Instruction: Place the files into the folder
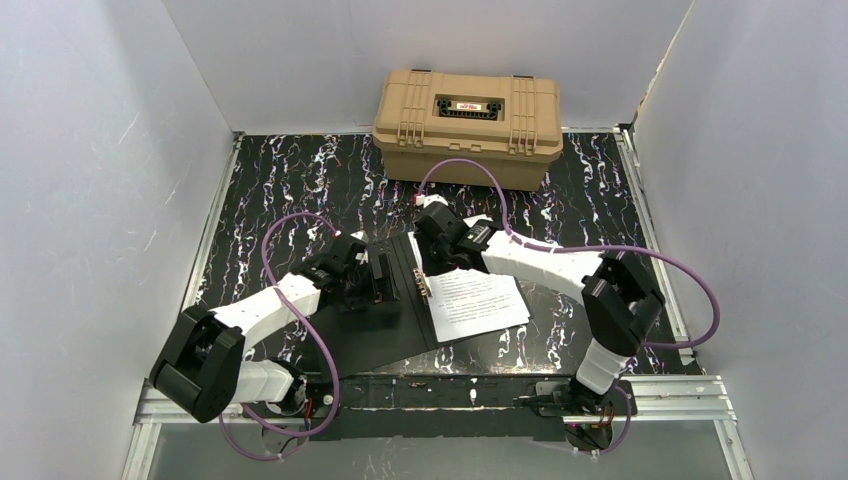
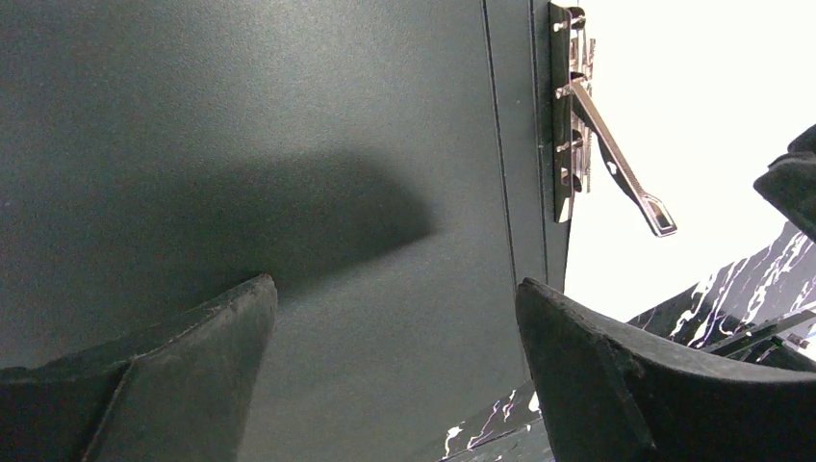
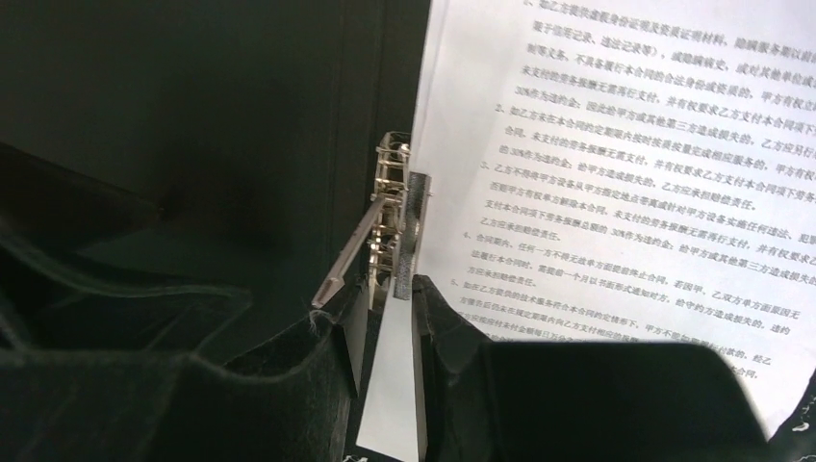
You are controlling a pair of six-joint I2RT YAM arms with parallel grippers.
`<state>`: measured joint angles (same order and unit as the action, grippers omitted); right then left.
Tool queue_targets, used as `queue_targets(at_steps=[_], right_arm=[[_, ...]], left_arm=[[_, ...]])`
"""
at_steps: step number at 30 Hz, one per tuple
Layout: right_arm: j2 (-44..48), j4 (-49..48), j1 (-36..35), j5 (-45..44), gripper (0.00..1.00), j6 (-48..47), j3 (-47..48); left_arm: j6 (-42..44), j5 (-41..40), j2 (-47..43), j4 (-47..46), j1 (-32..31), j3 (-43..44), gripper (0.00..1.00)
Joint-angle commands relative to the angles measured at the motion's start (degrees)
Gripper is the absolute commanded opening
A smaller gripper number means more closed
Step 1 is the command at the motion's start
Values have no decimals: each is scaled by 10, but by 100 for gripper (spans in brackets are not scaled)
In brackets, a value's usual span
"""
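While the black white-veined desk (image 1: 300, 190) carries the open black-lined flat folder (image 1: 385, 325), the white printed paper sheets (image 1: 475, 305) lie across its right half, right pincer (image 3: 390, 318) partly open above their spine-side edge, left pincer (image 2: 395, 289) gaping wide and empty above the left half.

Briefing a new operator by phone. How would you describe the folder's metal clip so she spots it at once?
Start at the tan hard case at the back; nearer lies the open black folder. On its spine, beside the white printed sheets, sits the clip: the only shiny silver part, with a long lever.
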<state>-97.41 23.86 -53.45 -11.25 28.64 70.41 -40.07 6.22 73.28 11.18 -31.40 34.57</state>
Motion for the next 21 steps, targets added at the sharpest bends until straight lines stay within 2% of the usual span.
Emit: queue_targets(at_steps=[1,11,21], right_arm=[[14,11,-18,-4,31,-8,38],[-26,19,-44,-4,30,-14,70],[-49,23,-54,-4,25,-17,70]], left_arm=[[11,-30,-4,61,-2,3,93],[23,-99,-11,149,-10,42,93],[5,-180,41,184,-47,54,93]])
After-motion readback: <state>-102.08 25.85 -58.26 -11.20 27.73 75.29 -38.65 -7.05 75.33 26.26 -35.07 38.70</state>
